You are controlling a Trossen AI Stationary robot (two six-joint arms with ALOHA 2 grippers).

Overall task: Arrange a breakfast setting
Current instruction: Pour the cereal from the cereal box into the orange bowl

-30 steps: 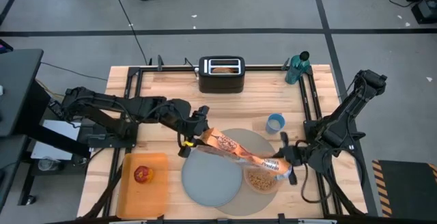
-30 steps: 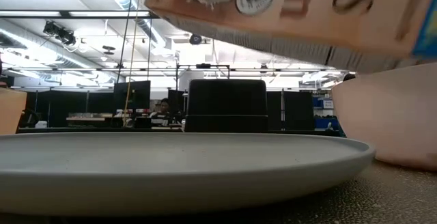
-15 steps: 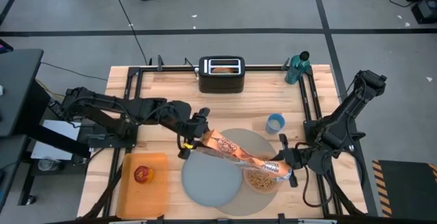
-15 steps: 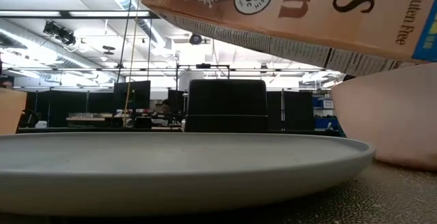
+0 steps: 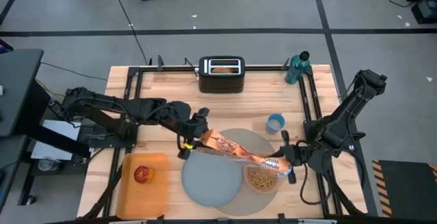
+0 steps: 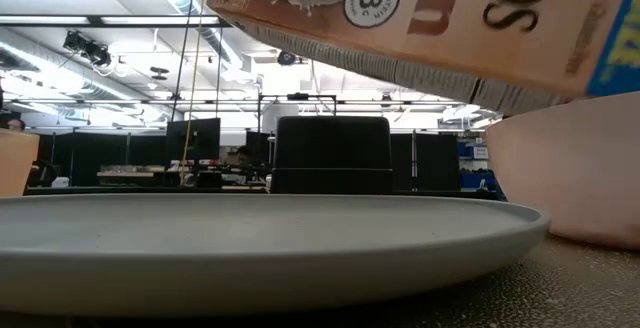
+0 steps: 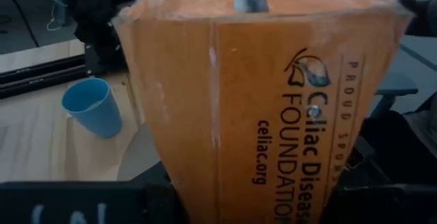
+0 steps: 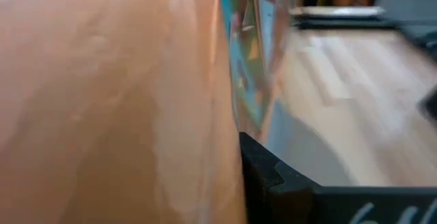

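An orange cereal box (image 5: 240, 154) hangs slanting over the round grey-tan placemat (image 5: 256, 137), carried between both arms. My left gripper (image 5: 193, 134) is shut on its left end, my right gripper (image 5: 290, 164) on its right end. That right end hangs over the pink bowl (image 5: 261, 180), which holds brown cereal pieces (image 5: 260, 179). The grey plate (image 5: 210, 177) lies beside the bowl on the placemat. A red apple (image 5: 143, 175) rests on the orange board (image 5: 145, 193). In the low view the box (image 6: 400, 18) hangs above the plate (image 6: 250, 238) and the bowl (image 6: 570, 178). My left gripper holds the box's left end (image 7: 225, 183) between its two fingers, coming from the table's left and slanting a little downward. The box reaches away from the gripper, lifted clear and sloping down toward the bowl. My right gripper is shut on the box's right end (image 5: 281, 164), coming from the table's right. The box (image 8: 102, 101) fills the wrist view beside one finger (image 8: 273, 176) and hides the place of contact. That end hangs clear above the bowl.
A black toaster (image 5: 222, 74) with a bagel half in its slot stands at the far edge. A green bottle (image 5: 297, 67) stands at the far right. A blue cup (image 5: 275, 123) stands by the placemat's far right rim. Black rails run along both table sides.
The box's right end over the bowl has shifted slightly and the box has turned a little about its length, so its print sits at a different slant in the low view. Its left end has stayed in place.
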